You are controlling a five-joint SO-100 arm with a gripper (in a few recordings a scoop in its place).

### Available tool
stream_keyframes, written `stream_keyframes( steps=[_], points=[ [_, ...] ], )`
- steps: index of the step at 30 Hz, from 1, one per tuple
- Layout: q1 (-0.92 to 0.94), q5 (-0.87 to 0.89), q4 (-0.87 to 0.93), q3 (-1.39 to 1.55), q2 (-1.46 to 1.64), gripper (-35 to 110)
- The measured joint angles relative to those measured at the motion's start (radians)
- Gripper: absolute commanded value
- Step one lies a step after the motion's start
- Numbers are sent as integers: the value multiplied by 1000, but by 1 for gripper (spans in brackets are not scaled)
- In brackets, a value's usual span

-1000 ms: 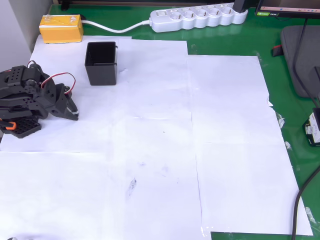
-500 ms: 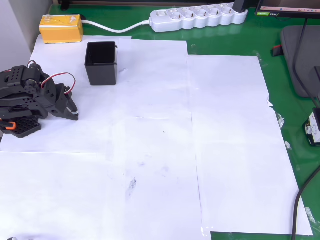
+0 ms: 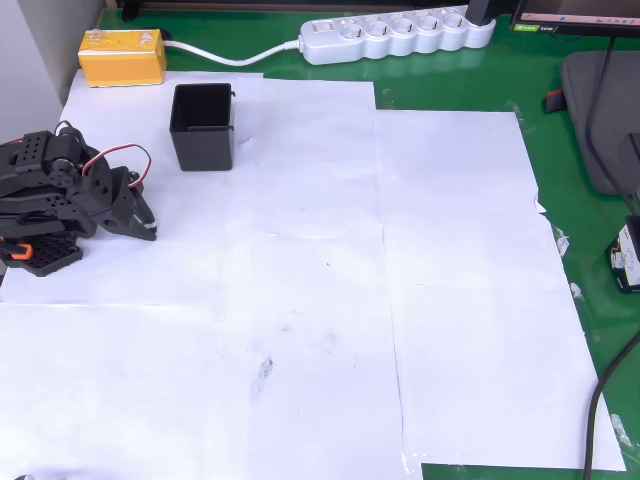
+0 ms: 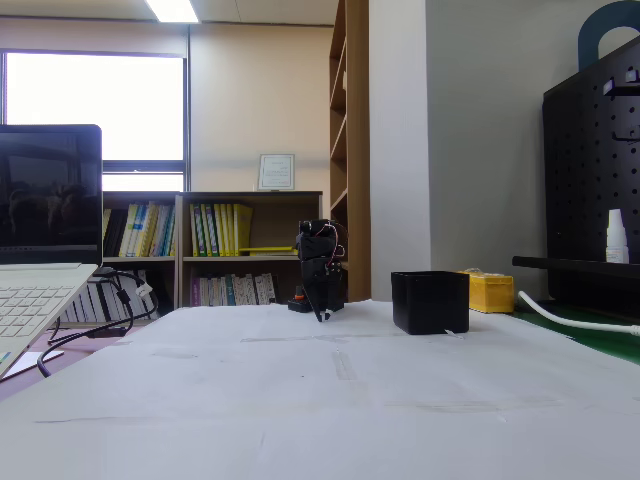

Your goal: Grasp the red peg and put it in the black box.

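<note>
Now: arm folded low beside black box (image 3: 203, 125) | end effector (image 3: 148, 228) grip state unclear | red peg unseen, likely tiny, light, hard; pinch its sides.

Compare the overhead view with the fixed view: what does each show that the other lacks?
Overhead alone: the white power strip along the table's far edge and the layout of the paper sheets on the green mat. Fixed alone: a laptop, a bookshelf and a window behind the table. Both: the black box, the yellow block and the folded arm with its gripper.
</note>
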Motion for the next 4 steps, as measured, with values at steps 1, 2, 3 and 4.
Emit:
stream_keyframes(
  steps=[1, 2, 3, 4],
  points=[
    [0, 0, 0, 0, 0, 0],
    [0, 0, 0, 0, 0, 0],
    [0, 0, 0, 0, 0, 0],
    [0, 0, 0, 0, 0, 0]
  ],
)
